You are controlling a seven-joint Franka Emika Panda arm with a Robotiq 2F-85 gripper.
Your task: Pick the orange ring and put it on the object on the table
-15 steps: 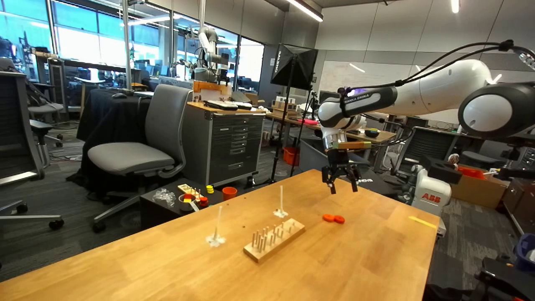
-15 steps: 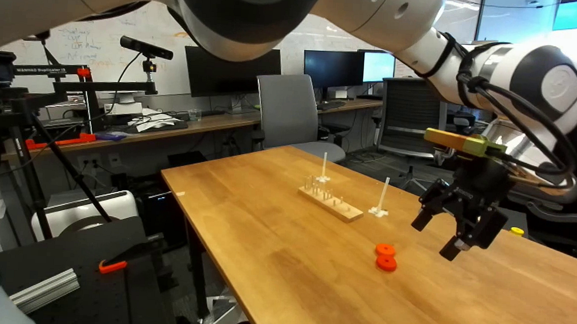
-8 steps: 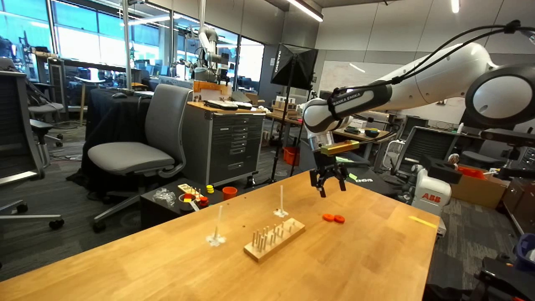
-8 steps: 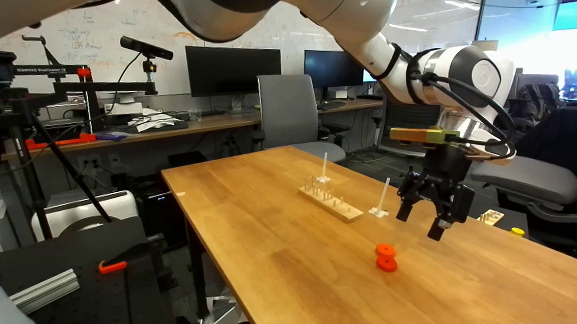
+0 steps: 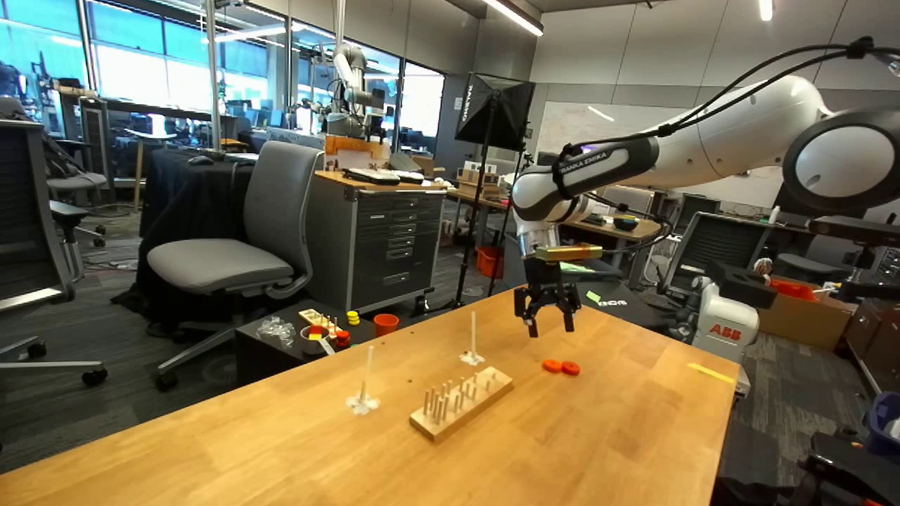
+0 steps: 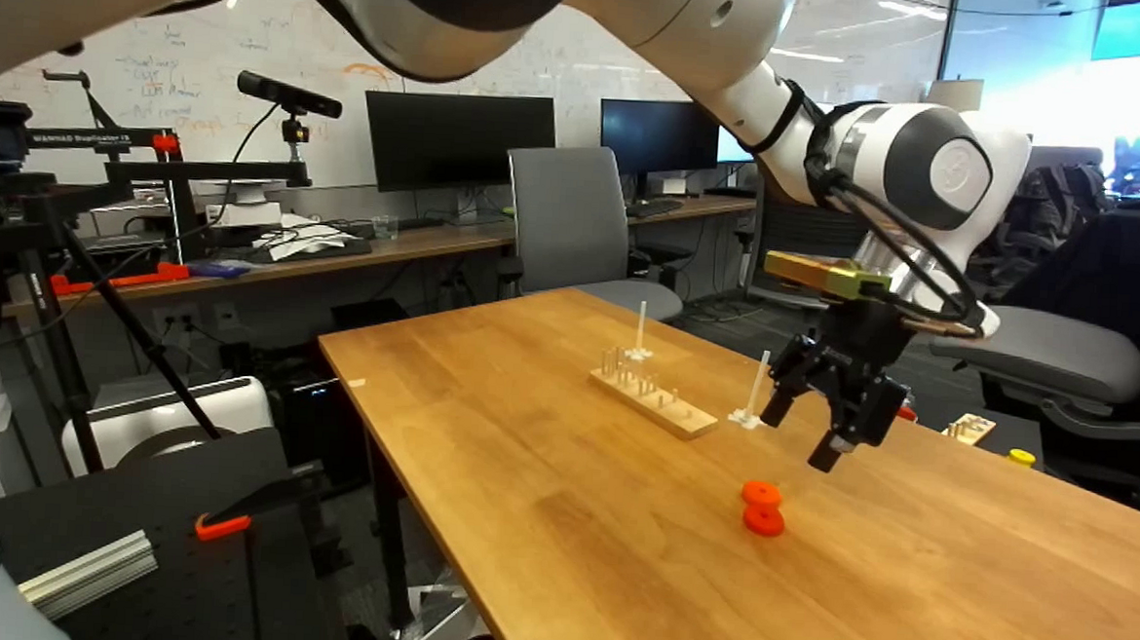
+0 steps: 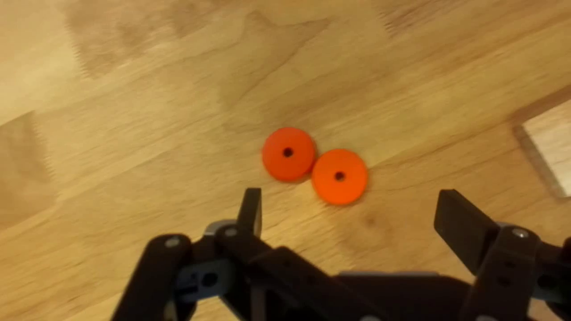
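Note:
The orange ring [image 7: 331,189] lies flat on the table, touching a similar redder ring [image 7: 277,162]. In both exterior views the orange ring [image 5: 551,365] [image 6: 759,493] is the one nearer the board. The object, a pale wooden board [image 5: 498,380] with upright rods, stands flat on the table; it also shows in an exterior view [image 6: 687,420], and its corner [image 7: 555,142] shows at the right of the wrist view. My gripper [image 7: 350,193] is open and empty, fingers pointing down, above the table near the rings [image 5: 550,327] [image 6: 800,433].
Two thin white upright rods [image 5: 473,336] [image 5: 365,376] are fixed to the table beside the board. Yellow tape [image 5: 711,373] marks the table near its edge. A low black stand [image 5: 264,358] beside the table holds another pegboard, an orange cup [image 5: 385,324] and yellow rings.
My open gripper has moved across the table towards the board's side, then shifted and tilted slightly nearer the rings. The rings and board have not moved.

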